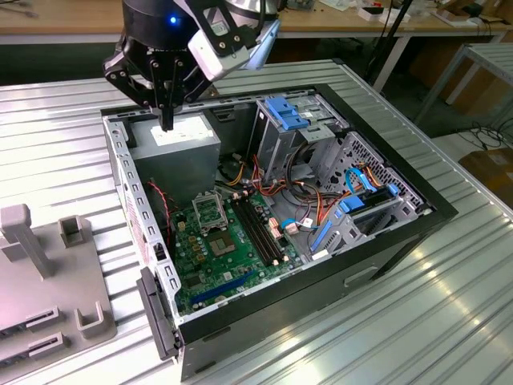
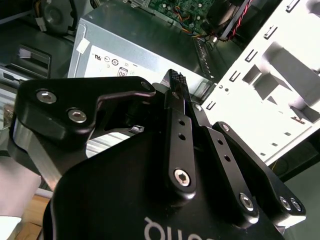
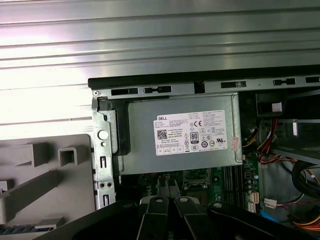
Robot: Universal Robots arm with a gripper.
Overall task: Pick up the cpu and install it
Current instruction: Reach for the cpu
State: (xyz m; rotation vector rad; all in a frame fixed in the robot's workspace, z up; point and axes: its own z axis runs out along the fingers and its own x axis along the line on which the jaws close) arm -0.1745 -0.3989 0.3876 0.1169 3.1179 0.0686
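Observation:
My gripper [image 1: 166, 120] hangs over the silver power supply [image 1: 178, 138] at the back of the open computer case, on the exterior view's left. Its two black fingers point down and are pressed together. In the second wrist view the fingertips [image 2: 174, 80] meet, and I can make out nothing between them. The first wrist view shows the gripper [image 3: 168, 189] near the power supply's edge. The cpu is out of view. The metal-framed socket [image 1: 210, 212] with a dark centre lies on the green motherboard [image 1: 228, 257], lower than the gripper and nearer the camera.
The case's side wall [image 1: 132, 192] stands on the exterior view's left. Drive cages and blue brackets [image 1: 292, 116] with cables fill its right side. A grey fixture [image 1: 48, 281] with upright blocks sits outside the case on the ribbed metal table [image 1: 449, 305].

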